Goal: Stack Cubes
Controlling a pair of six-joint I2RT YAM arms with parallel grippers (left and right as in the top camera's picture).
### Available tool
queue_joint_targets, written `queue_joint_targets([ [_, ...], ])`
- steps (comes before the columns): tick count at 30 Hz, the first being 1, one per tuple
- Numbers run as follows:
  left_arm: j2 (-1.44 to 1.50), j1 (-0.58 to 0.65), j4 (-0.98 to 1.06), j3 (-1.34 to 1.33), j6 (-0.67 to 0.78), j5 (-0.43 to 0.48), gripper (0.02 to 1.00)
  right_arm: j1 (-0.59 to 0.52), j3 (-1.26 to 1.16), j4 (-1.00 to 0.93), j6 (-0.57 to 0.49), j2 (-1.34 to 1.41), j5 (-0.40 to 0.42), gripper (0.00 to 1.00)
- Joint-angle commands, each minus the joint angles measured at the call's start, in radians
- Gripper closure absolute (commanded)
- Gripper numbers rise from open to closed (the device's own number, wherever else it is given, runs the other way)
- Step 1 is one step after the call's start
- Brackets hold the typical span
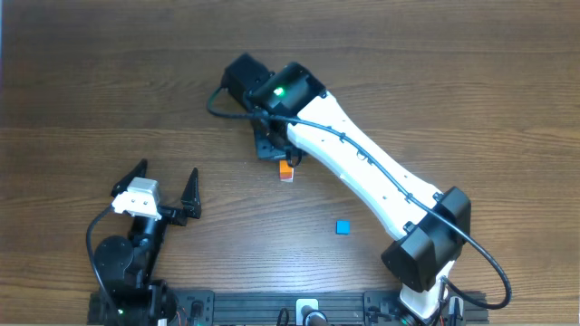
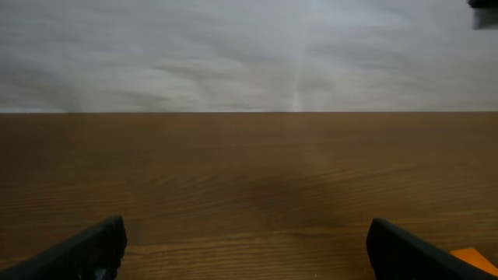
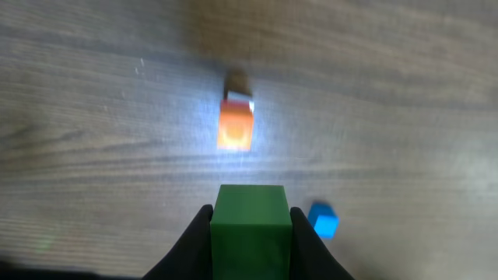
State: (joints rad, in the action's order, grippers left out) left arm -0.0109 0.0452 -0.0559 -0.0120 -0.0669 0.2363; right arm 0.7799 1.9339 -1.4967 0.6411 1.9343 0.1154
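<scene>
My right gripper is shut on a green cube and hangs above the table. An orange cube rests a little ahead of it, also seen under the right arm's wrist as the orange cube. A white and reddish edge shows against the orange cube; I cannot tell what it is. A blue cube lies apart from it, and appears as the blue cube nearer the right arm's base. My left gripper stands open at the left, with nothing between its fingers.
The wooden table stretches bare around the cubes. The right arm's white link crosses diagonally over the middle. A pale wall stands beyond the table's far edge in the left wrist view.
</scene>
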Motion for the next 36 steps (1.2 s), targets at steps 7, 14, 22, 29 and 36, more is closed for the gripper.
queue_joint_targets([
  [7, 0.005, -0.005, 0.002, 0.006, 0.018, 0.01, 0.018, 0.019, -0.03, -0.011, 0.17, -0.014, -0.056, 0.989],
  [14, 0.005, -0.005, 0.002, 0.006, 0.018, 0.01, 0.018, -0.024, -0.111, 0.065, 0.161, -0.008, -0.086, 0.989],
  [22, 0.005, -0.005, 0.002, 0.006, 0.018, 0.01, 0.018, -0.058, -0.21, 0.181, 0.109, -0.008, -0.111, 0.991],
  [29, 0.005, -0.005, 0.002, 0.006, 0.018, 0.01, 0.02, -0.06, -0.26, 0.237, 0.09, -0.008, -0.111, 0.989],
  [36, 0.005, -0.005, 0.002, 0.006, 0.018, 0.01, 0.018, -0.057, -0.261, 0.249, 0.083, 0.012, -0.111, 0.989],
])
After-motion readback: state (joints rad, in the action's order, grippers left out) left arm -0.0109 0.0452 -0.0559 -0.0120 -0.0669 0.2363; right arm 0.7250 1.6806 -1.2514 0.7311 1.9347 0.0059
